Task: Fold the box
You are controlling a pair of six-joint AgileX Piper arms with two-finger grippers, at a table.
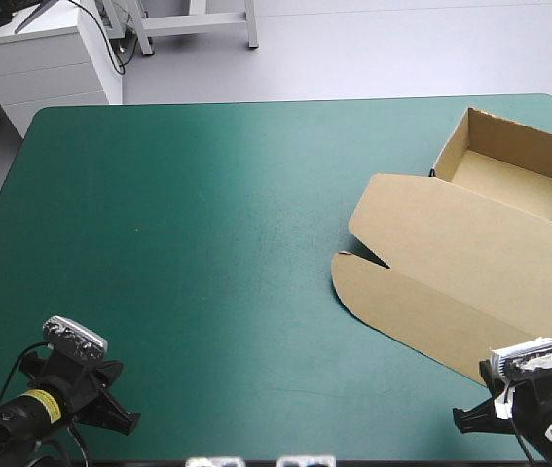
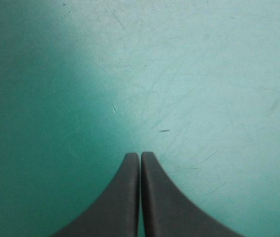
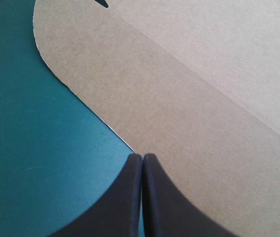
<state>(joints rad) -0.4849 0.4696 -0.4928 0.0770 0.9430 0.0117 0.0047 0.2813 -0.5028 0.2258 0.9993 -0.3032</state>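
Box [image 1: 451, 263] work sits wholly on the right of the worktop [image 1: 207, 195], so the left side reads as a waiting area. At the near-left corner the left gripper [image 2: 140, 157] hangs over bare teal-green cover [image 2: 219, 74]. Its black fingers [image 2: 117, 202] are pressed together in one pointed arch with nothing between them. It is well apart from the board, which I take as parking, where it cannot snag anything.

Further right the brown sheet begins. A rounded flap [image 1: 402, 311] at the lid's free end lies flat on the cover. Next comes the lid [image 1: 451, 233] itself, also flat, running toward the far-right corner. There the tray [image 1: 514, 175] stands with its walls raised and its inside open to view. Part of the tray passes out of the high view at the right edge.

At the near-right corner the right gripper [image 3: 142, 157] also has its fingers [image 3: 174, 207] together and empty. Their tip is at the flap's near edge, where board meets cover. Whether the tip touches the board I cannot tell.

That placement looks deliberate to me. Joined fingers make a thin wedge, suited to slipping under a flat edge or pressing along a crease, and the flap is the loose part nearest that arm.
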